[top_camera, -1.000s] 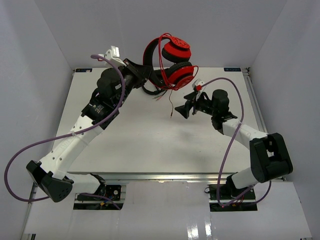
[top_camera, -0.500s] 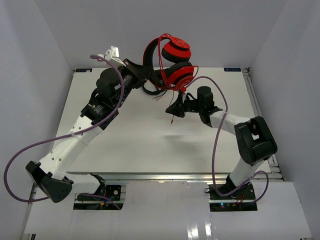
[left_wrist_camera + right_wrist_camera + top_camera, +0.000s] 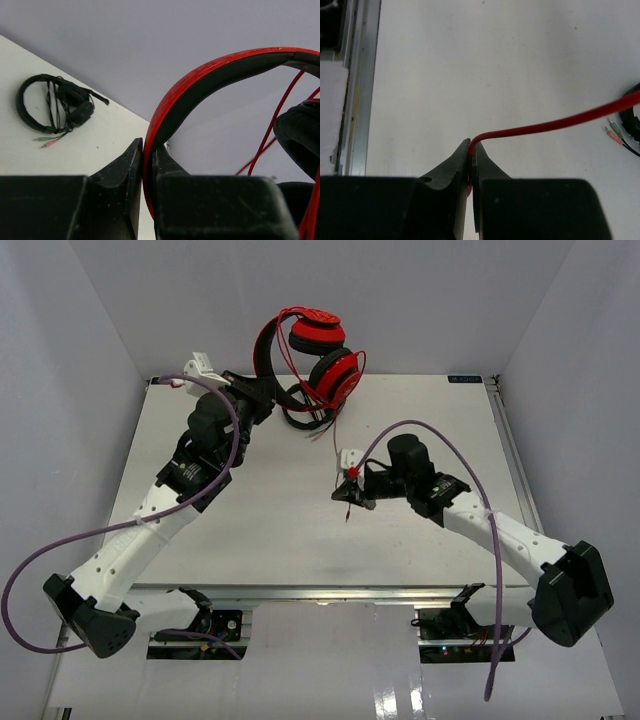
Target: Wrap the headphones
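- The left gripper (image 3: pixel 148 148) is clamped on the red headband of the red headphones (image 3: pixel 338 380), its two black fingers pressed against either side of the band.
- The headphones are held up in the air at the table's 12 o'clock edge, with the ear cups toward 3 o'clock of the gripper.
- A thin red cable (image 3: pixel 555 122) hangs from the ear cups and runs toward 6 o'clock.
- The right gripper (image 3: pixel 471 149) sits near the middle of the white table (image 3: pixel 250 530), its fingers pinched together on the cable, which bends sharply at the tips.
- Black headphones (image 3: pixel 75 102) lie on the table at 12 o'clock, under the red pair, with their green and pink plugs (image 3: pixel 612 132) beside them.
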Controlling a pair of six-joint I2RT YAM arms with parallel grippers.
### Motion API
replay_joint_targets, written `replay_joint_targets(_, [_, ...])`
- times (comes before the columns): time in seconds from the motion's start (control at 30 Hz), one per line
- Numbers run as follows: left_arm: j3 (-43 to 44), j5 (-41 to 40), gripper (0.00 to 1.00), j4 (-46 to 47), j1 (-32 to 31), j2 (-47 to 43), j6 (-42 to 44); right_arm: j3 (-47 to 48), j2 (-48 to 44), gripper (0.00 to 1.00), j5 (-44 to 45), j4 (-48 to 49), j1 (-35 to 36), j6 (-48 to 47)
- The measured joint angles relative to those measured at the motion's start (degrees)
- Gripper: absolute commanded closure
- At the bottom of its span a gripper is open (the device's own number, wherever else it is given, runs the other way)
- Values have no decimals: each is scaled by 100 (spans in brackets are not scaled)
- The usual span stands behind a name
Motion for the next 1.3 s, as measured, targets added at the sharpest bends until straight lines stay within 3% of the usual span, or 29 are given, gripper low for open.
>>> replay_joint_targets(0.1, [-46,-472,100,64,9,243,-134,345,-128,92,648,-1043,758,-758])
replay_joint_targets(0.23, [-41,-744,100,148,15,730,-298,1234,160,92,1423,-2428,1193,-1435])
replay_joint_targets(0.5, [137,-1046,100,-68,119,1430,282,1629,-3,92,2954,-3406,1470,-2057])
replay_joint_targets(0.8, [-151,-916,100,147,438,1827,1210,2006,-351,92,4677,-3470,1466,-2675])
replay_joint_targets(1.07, [-462,-125,100,89,73,2912,1810,2329,-92,92,5491,-3084,1466,-3172])
replay_joint_targets(1.3, [-1417,943,100,353,-289,2619,2383,1433,-90,92,5947,-2338,1201,-3829])
